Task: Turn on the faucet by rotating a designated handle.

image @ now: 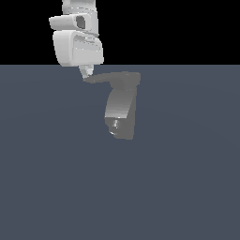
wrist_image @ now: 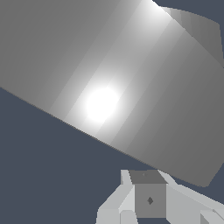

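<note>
Here the gripper [image: 86,72] touches the handle [image: 101,78] tip atop the faucet [image: 121,110]; how far its fingers are open I cannot tell

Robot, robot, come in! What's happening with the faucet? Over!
Gripper at the handle tip, jaws hidden, open or shut unknown. Faucet upright, handle pointing to the exterior view's left. Nothing seen in the way.
</note>
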Robot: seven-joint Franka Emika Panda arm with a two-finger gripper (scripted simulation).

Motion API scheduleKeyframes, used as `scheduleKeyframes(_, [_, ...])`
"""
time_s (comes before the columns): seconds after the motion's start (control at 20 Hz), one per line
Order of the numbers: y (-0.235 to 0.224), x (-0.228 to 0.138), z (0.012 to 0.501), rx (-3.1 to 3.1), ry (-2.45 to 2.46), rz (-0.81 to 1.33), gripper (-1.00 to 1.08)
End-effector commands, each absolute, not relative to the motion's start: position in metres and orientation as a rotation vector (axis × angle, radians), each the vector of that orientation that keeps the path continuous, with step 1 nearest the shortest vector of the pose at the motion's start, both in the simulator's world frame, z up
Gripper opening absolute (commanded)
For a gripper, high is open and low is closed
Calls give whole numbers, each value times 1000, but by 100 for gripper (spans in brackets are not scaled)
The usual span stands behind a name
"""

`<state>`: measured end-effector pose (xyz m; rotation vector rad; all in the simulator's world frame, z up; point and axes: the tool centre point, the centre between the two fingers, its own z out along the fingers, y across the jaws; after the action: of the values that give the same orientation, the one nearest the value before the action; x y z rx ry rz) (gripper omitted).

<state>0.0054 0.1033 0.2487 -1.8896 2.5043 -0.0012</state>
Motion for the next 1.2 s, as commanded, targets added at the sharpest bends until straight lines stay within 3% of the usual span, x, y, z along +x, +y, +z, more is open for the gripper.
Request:
scheduleKeyframes(0.0, [95, -2, 249, -1881, 2515, -2, -100])
scheduleKeyframes(1.15, [68, -57, 249, -1881, 2515, 0, -100])
